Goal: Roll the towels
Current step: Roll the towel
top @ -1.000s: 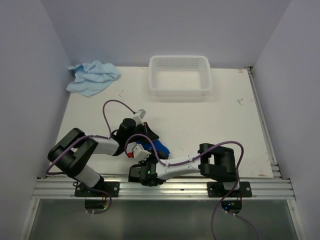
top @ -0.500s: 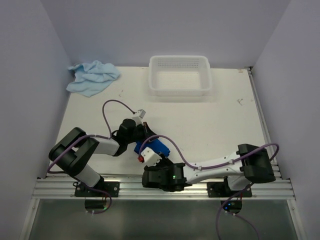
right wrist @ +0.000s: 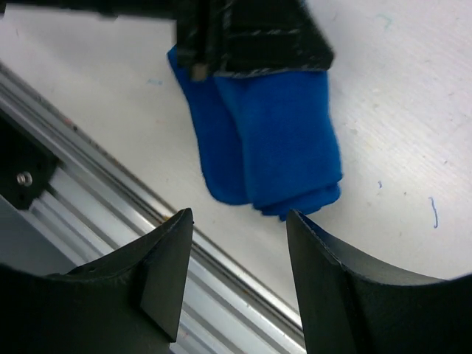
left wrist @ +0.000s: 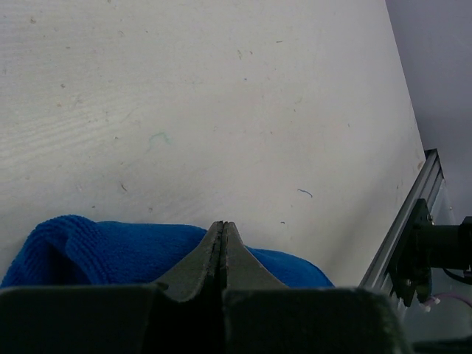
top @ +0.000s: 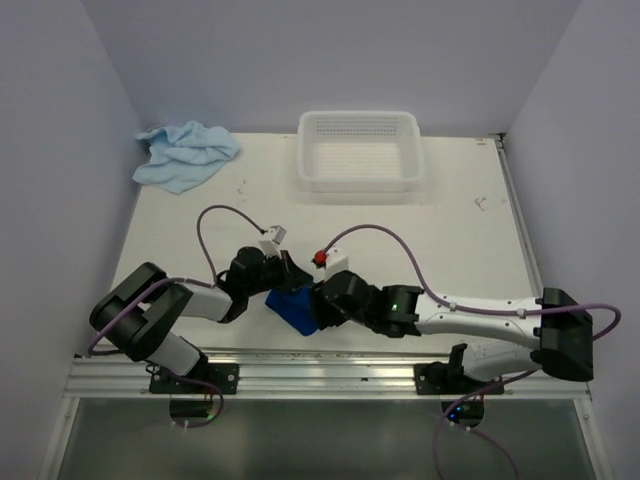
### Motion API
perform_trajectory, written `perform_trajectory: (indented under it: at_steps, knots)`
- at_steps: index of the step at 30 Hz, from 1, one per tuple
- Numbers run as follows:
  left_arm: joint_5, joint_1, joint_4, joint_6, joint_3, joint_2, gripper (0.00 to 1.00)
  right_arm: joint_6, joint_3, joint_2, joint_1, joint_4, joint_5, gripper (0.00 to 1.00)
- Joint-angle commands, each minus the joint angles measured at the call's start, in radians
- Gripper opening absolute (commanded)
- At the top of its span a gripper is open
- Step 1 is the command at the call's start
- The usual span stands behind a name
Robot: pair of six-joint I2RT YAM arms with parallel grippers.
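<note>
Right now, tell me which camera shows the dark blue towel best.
The right wrist view: the dark blue towel shows nearly whole, ahead of the open right fingers. The left wrist view shows only its upper edge behind the shut left fingers; the top external view shows a small, half-covered patch.

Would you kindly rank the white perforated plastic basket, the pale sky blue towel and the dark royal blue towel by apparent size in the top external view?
1. white perforated plastic basket
2. pale sky blue towel, crumpled, slightly smaller
3. dark royal blue towel, clearly smallest, though partly covered
</note>
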Motion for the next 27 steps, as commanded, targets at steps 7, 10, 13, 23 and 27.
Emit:
perform_trajectory:
  at_steps: [7, 10, 13, 23, 27]
  knots:
    - [-0.031, -0.001, 0.000, 0.073, -0.087, -0.037, 0.00, 0.069, -0.057, -0.021, -0.286, 0.165, -0.379, 0.60]
    - [-0.032, -0.001, 0.010, 0.071, -0.098, -0.042, 0.00, 0.079, -0.072, 0.019, -0.322, 0.196, -0.452, 0.61]
    - [-0.028, -0.001, 0.017, 0.070, -0.101, -0.045, 0.00, 0.092, -0.094, 0.082, -0.340, 0.246, -0.488, 0.63]
    - [-0.022, -0.001, 0.020, 0.062, -0.110, -0.052, 0.00, 0.082, -0.118, 0.217, -0.342, 0.325, -0.492, 0.64]
    - [-0.020, -0.001, 0.007, 0.060, -0.104, -0.072, 0.00, 0.066, -0.115, 0.243, -0.342, 0.306, -0.462, 0.65]
